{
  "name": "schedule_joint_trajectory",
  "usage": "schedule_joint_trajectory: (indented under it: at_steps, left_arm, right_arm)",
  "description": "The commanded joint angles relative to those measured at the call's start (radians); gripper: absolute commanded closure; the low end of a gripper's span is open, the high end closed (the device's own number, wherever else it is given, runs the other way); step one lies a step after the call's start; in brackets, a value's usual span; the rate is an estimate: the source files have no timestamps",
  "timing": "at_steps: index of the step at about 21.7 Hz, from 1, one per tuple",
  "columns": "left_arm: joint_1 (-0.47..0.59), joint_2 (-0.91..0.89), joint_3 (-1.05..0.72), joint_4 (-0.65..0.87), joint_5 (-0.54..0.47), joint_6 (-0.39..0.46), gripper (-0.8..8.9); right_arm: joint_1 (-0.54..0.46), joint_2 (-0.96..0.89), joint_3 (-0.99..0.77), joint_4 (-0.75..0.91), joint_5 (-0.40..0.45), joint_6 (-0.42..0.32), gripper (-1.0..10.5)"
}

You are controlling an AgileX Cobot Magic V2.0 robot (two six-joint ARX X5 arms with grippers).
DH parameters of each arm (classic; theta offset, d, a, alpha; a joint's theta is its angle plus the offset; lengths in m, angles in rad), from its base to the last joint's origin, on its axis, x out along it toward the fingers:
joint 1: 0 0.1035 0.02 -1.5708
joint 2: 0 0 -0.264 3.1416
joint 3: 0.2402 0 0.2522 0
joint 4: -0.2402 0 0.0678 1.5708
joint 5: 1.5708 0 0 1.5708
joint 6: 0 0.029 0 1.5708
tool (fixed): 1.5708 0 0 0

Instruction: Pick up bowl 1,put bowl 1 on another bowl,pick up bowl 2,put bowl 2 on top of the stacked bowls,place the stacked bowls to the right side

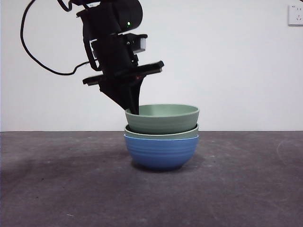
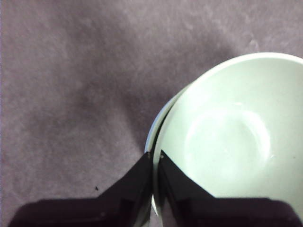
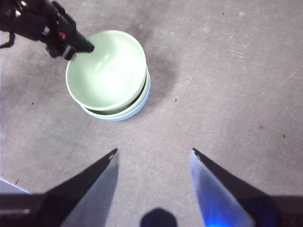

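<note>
Three ribbed bowls [image 1: 161, 137] stacked, blue lowest; left gripper [image 2: 154, 155] fingers pinch top green bowl [image 1: 162, 118] rim.

The left gripper [image 1: 134, 109] is matte black all over, its wedge-shaped fingers narrowing to a point. A small green light [image 1: 128, 23] glows on the rounded housing above, and a black cable [image 1: 29, 52] loops off behind. The right gripper [image 3: 154, 156] shows black fingers with pale, shiny inner faces.
</note>
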Motion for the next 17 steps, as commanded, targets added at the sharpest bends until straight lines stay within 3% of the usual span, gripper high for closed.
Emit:
schedule_joint_trajectory:
  at_steps: [1, 5, 8, 9, 17]
  left_arm:
    - [-0.003, 0.018, 0.003, 0.002, -0.003, 0.006, 8.21]
    - [-0.010, 0.018, 0.003, 0.003, 0.000, 0.008, 7.80]
    - [-0.010, 0.017, 0.003, -0.005, 0.000, 0.008, 5.28]
    - [-0.010, 0.016, 0.004, -0.006, 0.000, 0.008, 4.91]
    - [-0.008, -0.032, 0.174, -0.234, -0.006, 0.021, 4.92]
  right_arm:
    - [0.000, 0.001, -0.002, 0.003, 0.003, 0.002, 6.9]
    - [0.000, 0.001, -0.002, 0.003, 0.003, 0.002, 6.9]
    - [0.000, 0.002, -0.002, 0.003, 0.002, 0.002, 6.9]
    - [0.000, 0.002, -0.002, 0.003, 0.002, 0.003, 6.9]
    - [0.000, 0.087, -0.002, 0.041, -0.019, 0.021, 6.8]
